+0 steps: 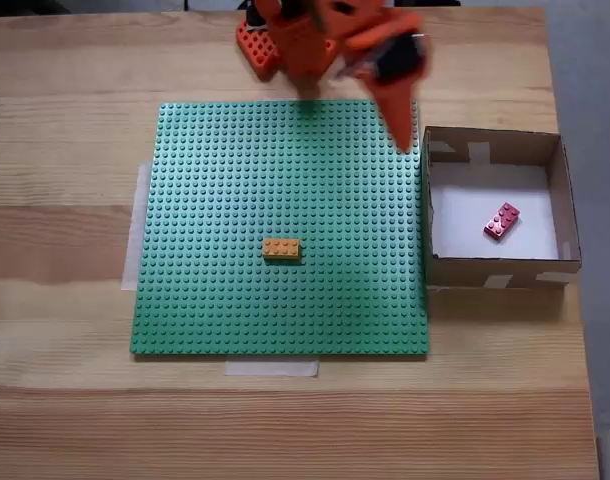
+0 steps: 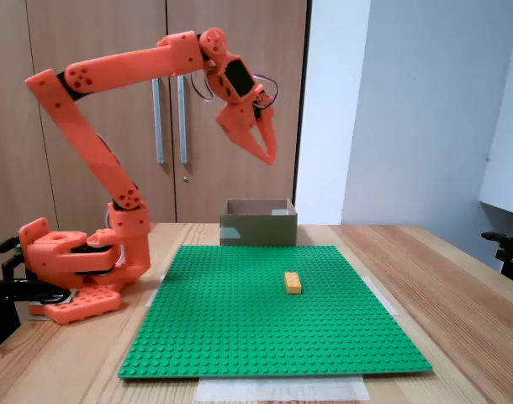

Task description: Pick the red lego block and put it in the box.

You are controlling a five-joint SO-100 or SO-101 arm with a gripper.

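The red lego block (image 1: pixel 501 220), a small studded plastic brick, lies tilted on the white floor of the shallow cardboard box (image 1: pixel 492 268), right of centre, so the task looks done. The box, patched with pale tape, sits just right of the green studded baseplate (image 1: pixel 215 200), where an orange brick (image 1: pixel 281 248) rests near its middle. The orange printed arm's claw (image 2: pixel 267 148) hangs high above the wooden table (image 1: pixel 65 240), holding nothing, fingers seemingly together, likely pulled clear after release.
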